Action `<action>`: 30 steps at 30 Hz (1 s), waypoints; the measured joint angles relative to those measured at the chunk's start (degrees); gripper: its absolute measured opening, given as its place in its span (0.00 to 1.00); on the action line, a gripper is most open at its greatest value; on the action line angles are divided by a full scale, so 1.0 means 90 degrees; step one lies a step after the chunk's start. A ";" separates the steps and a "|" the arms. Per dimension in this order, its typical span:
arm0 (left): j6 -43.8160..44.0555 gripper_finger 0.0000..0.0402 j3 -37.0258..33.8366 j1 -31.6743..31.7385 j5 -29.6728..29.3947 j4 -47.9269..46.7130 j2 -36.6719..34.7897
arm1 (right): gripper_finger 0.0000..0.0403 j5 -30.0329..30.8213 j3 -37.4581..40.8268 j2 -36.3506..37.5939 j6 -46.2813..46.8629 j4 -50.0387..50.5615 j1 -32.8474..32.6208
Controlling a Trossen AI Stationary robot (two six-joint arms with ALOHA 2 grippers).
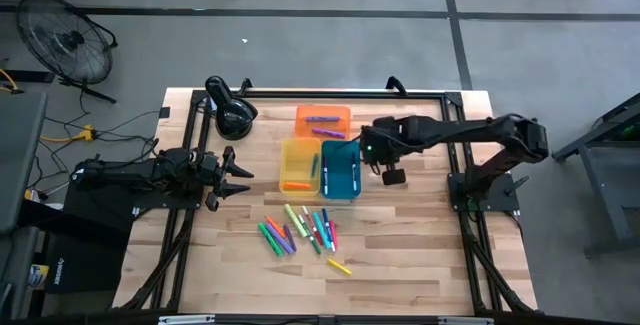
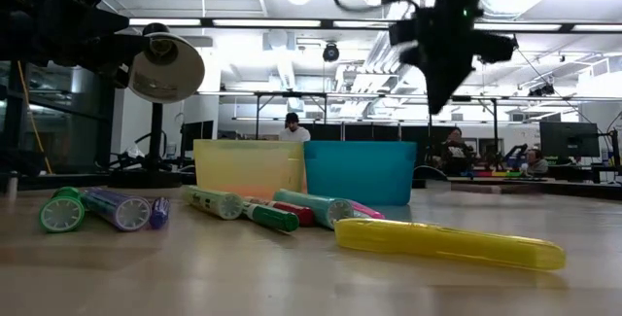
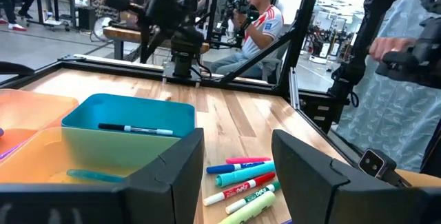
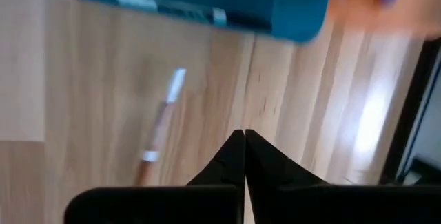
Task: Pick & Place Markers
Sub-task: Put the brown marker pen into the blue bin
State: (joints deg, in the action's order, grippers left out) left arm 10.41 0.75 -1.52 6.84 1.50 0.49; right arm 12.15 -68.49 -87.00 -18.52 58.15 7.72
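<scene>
Several coloured markers [image 1: 300, 230] lie loose on the wooden table, near of the trays; a yellow one [image 2: 447, 243] lies closest in the low view. Two markers with white on them lie inside the blue tray [image 1: 340, 170]. Purple markers [image 1: 322, 120] lie in the orange tray [image 1: 323, 120], and an orange one is in the yellow tray [image 1: 299, 165]. My right gripper [image 4: 244, 138] is shut with nothing in it. It hangs above bare wood just right of the blue tray and points steeply down. A blurred thin marker [image 4: 162, 124] shows on the wood beside it. My left gripper [image 3: 238, 176] waits open at the table's left, pointing level toward the trays.
A black desk lamp [image 1: 232, 113] stands at the far left of the table. A black frame [image 1: 440, 100] runs round the table's edges. People sit in the room beyond the table [image 3: 262, 17]. Bare wood lies near of the marker pile and right of the trays.
</scene>
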 joint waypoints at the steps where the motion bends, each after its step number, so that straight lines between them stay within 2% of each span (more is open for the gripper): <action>1: -0.0002 0.42 0.0000 0.0000 -0.0001 0.0000 0.0000 | 0.01 0.0035 -0.0068 0.0000 0.0008 -0.0037 -0.0070; 7: -0.0002 0.42 0.0000 0.0000 -0.0001 -0.0002 0.0000 | 0.01 0.0077 -0.0057 0.0000 0.0403 0.0231 -0.0150; 12: -0.0001 0.42 0.0000 0.0000 -0.0001 -0.0001 0.0000 | 0.00 -0.0794 0.0345 -0.0051 0.1931 0.0293 -0.0343; 16: 0.0000 0.42 0.0000 0.0000 -0.0001 0.0000 0.0000 | 0.00 -0.1710 0.0577 -0.0053 0.3303 0.0044 -0.1114; 22: -0.0001 0.42 0.0000 0.0000 0.0000 -0.0002 0.0001 | 0.01 -0.2422 0.0821 -0.0233 0.4753 -0.1259 -0.2278; 26: -0.0002 0.42 0.0000 0.0000 0.0001 0.0000 0.0000 | 0.07 -0.2574 0.0769 -0.0636 0.5044 -0.1810 -0.2729; 30: -0.0001 0.42 0.0000 0.0000 -0.0001 0.0000 0.0002 | 0.18 -0.2522 0.0483 -0.0988 0.4483 -0.1887 -0.3002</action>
State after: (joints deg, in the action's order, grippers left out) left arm 10.41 0.75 -1.52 6.84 1.50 0.51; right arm -10.55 -64.14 -95.90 21.82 41.17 -19.30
